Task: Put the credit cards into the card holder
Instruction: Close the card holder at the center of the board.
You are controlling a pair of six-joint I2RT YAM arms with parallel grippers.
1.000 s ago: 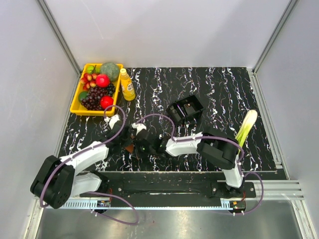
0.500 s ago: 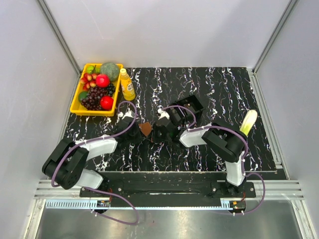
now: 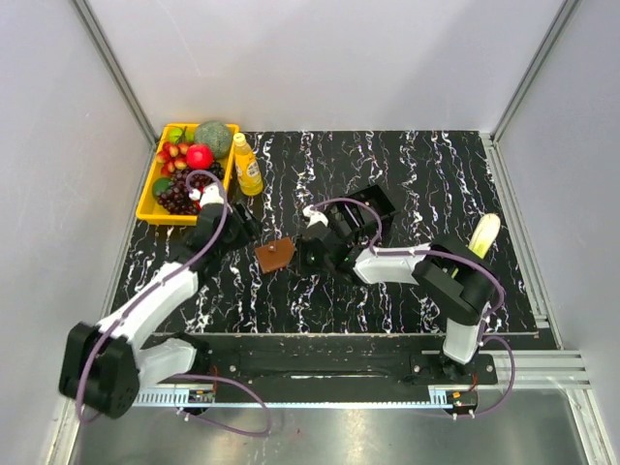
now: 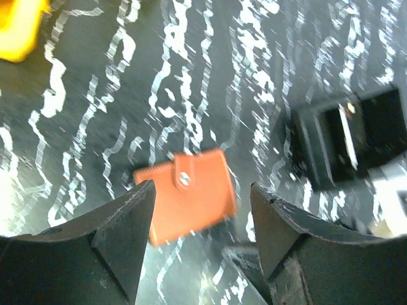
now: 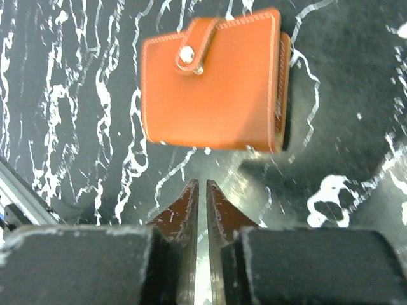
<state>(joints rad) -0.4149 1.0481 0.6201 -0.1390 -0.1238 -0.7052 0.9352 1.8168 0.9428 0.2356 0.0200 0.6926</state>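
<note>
The card holder [image 3: 275, 255] is a small brown leather wallet, with its snap strap unfastened, and it lies on the black marbled mat. My left gripper [image 3: 239, 229] is left of it. In the left wrist view this gripper [image 4: 202, 186] is open above the card holder [image 4: 187, 197], with its fingers [image 4: 121, 235] clear of it. My right gripper [image 3: 308, 254] is just right of the wallet. In the right wrist view the right gripper [image 5: 201, 183] is all but shut, with a thin slit and nothing in it, a short way from the card holder [image 5: 213, 82]. I cannot make out any credit cards.
A black open box [image 3: 360, 211] stands behind the right gripper and also shows in the left wrist view as the black box [image 4: 346, 143]. A yellow fruit tray [image 3: 145, 206] and a yellow bottle [image 3: 247, 165] are at the back left. A leek [image 3: 481, 242] lies on the right.
Both grippers carried the card holder from the near edge to mid-mat. The left gripper has opened and drawn back left. The holder now lies free of both grippers.
</note>
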